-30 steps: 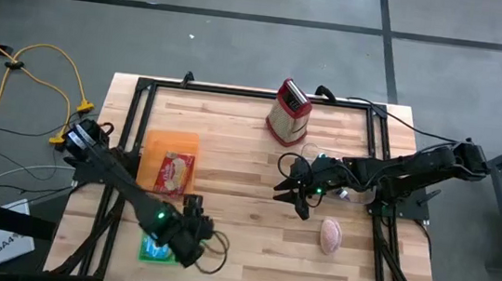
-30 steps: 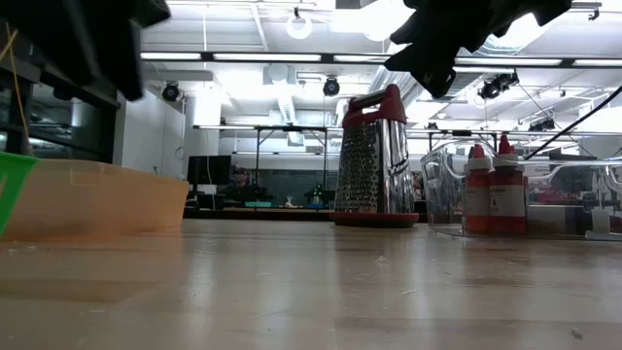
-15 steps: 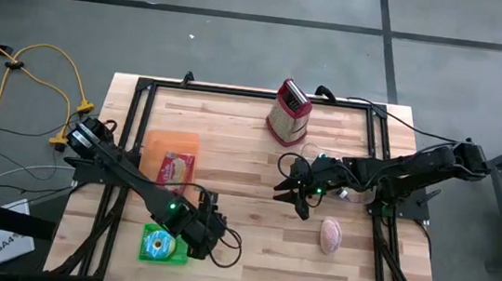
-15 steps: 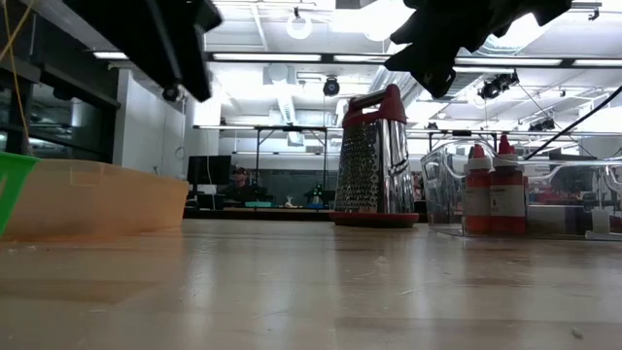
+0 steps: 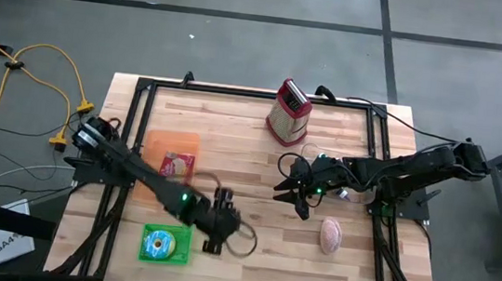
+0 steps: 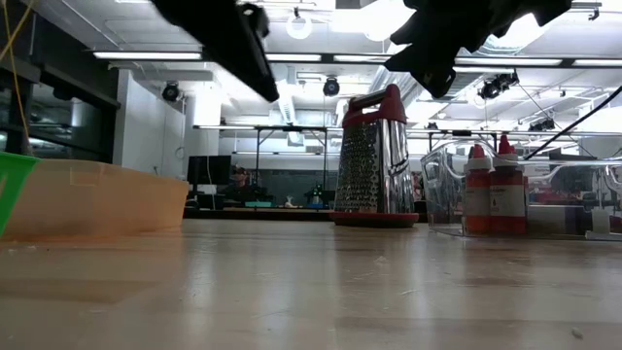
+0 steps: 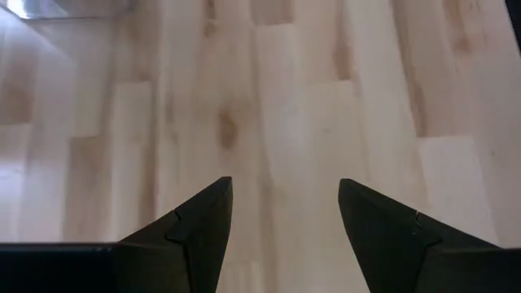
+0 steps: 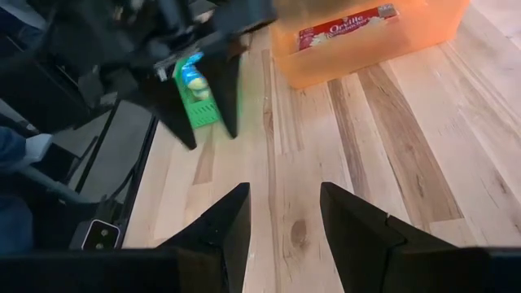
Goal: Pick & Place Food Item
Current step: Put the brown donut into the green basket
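Note:
A pink, egg-shaped food item [image 5: 330, 234] lies on the wooden table near its right side. A green basket [image 5: 165, 245] at the near left holds a round yellow-and-blue item [image 5: 159, 242]. An orange bin [image 5: 170, 155] at the left holds a red popcorn packet [image 5: 175, 165]. My left gripper [image 5: 217, 240] hangs open over bare wood just right of the basket, with nothing between its fingers [image 7: 285, 191]. My right gripper [image 5: 292, 199] waits open above the table's middle, left of and beyond the pink item, and is also empty [image 8: 285, 195].
A metal box grater with a red top [image 5: 289, 112] stands at the table's far edge. A black frame [image 5: 237, 91] runs round the tabletop. Bare wood [image 5: 256, 272] lies between the two grippers and along the near edge.
My left gripper has swung from over the green basket toward the table's right edge, turning as it went, and now hangs over bare wood. Its fingers stay open and empty. The basket and its round item now show uncovered.

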